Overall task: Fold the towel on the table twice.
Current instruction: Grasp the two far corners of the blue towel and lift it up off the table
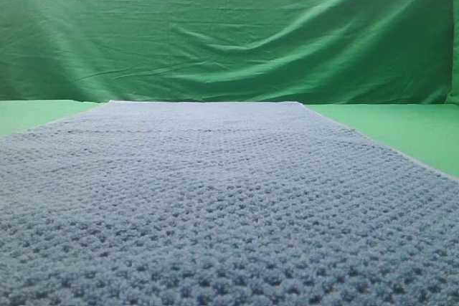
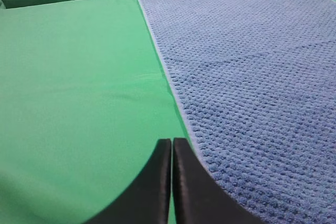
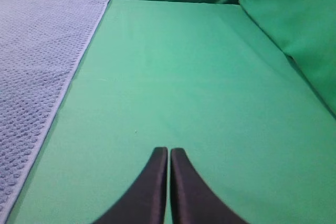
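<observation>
Towel (image 1: 215, 198) flat on table (image 2: 79, 77); my left fingers (image 2: 164, 161) pressed together, right fingers (image 3: 160, 166) too, both empty.

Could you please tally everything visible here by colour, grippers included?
Blue-grey: 1, the towel
Green: 2, the table and the backdrop
Black: 2, the left gripper and the right gripper, jaws shut
Total: 5
</observation>
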